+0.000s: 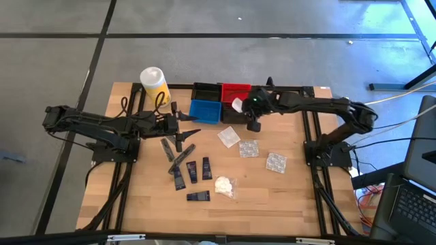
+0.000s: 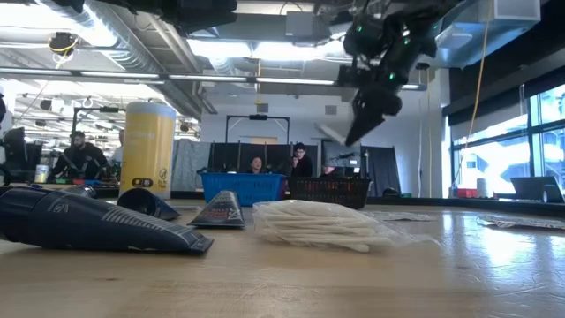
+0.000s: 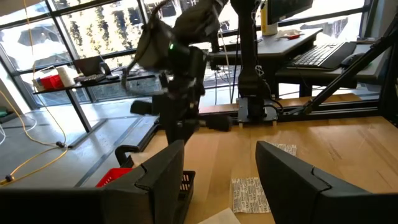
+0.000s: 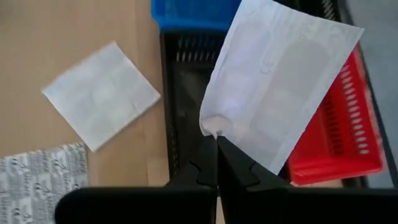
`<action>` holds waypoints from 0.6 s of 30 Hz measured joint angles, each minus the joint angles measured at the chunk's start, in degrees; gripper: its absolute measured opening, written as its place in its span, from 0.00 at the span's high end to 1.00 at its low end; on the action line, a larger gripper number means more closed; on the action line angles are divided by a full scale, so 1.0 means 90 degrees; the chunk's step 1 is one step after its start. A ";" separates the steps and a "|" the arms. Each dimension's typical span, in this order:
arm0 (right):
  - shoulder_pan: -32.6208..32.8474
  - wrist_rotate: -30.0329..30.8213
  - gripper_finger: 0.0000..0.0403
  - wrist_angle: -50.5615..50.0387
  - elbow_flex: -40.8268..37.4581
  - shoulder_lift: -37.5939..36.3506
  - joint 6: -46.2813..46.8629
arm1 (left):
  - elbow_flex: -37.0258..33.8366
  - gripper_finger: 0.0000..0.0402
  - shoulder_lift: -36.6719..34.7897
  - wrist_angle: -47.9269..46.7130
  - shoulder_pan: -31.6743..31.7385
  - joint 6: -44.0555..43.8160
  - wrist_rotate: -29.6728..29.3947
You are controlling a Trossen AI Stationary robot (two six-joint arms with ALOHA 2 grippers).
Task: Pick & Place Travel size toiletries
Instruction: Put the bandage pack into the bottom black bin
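Note:
My right gripper (image 1: 245,112) hangs over the bins at the table's far side, shut on a flat white packet (image 4: 280,81) that shows above the black bin (image 4: 186,93) and the red bin (image 4: 348,143). My left gripper (image 1: 184,128) waits open and level, left of the blue bin (image 1: 206,111), touching nothing. Lying flat on the wood are several dark tubes (image 1: 187,167), a white wad in clear wrap (image 1: 223,185) and clear packets (image 1: 228,137), (image 1: 248,148), (image 1: 276,162). My right gripper pinches one corner of the white packet (image 4: 214,127) between its two fingertips. The fingers slant down, coming from the table's right side. The packet stands out beyond the fingertips, lifted clear above the black and red bins.
A tall yellow container with a white top (image 1: 154,84) stands at the far left corner. A second black bin (image 1: 204,90) sits behind the blue one. Bare wood lies along the table's near edge and right side. People sit in the room beyond the table.

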 joint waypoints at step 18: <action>-0.0083 0.0034 1.00 0.0093 0.0198 0.0944 -0.0327 | 0.0000 0.51 0.0000 0.0002 0.0000 0.0000 0.0000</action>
